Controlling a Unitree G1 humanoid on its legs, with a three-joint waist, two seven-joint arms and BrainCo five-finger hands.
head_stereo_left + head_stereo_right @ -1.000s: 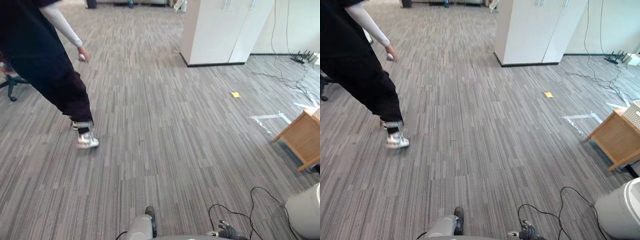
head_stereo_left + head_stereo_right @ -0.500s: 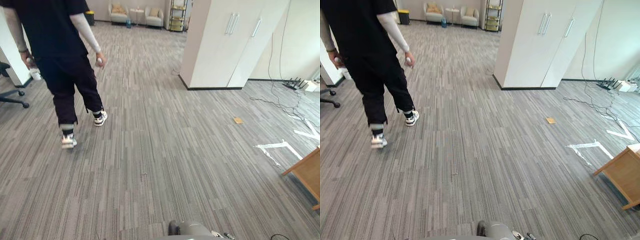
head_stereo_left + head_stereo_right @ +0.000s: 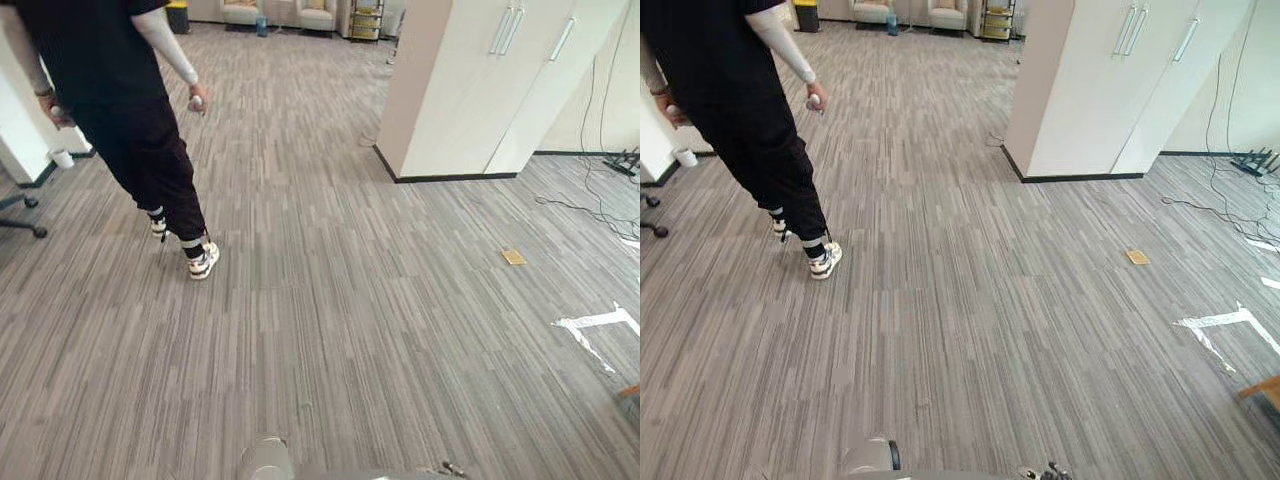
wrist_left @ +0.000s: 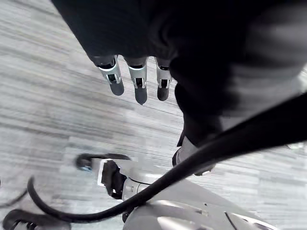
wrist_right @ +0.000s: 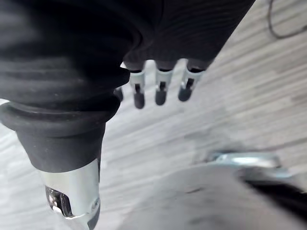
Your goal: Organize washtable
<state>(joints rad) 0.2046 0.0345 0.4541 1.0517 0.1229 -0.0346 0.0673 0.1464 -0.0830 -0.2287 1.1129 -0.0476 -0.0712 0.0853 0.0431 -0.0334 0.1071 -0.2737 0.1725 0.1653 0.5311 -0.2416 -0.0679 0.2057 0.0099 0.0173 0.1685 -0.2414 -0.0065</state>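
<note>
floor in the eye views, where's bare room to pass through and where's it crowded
The widest bare stretch of floor runs down the middle, between the person on the left and the white cabinet on the right. The right side is cluttered: a small tan piece and white tape lie there.

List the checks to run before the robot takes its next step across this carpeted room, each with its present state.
1. Left hand free: ok, fingers straight, holding nothing.
2. Right hand free: ok, fingers straight, holding nothing.
3. Person clear of the path: not ok, mid-stride ahead on the left.
4. White cabinet clear: ok, it stands well ahead on the right.
5. Carpet directly ahead: ok, the tan scrap and white tape lie off to the right.
</note>
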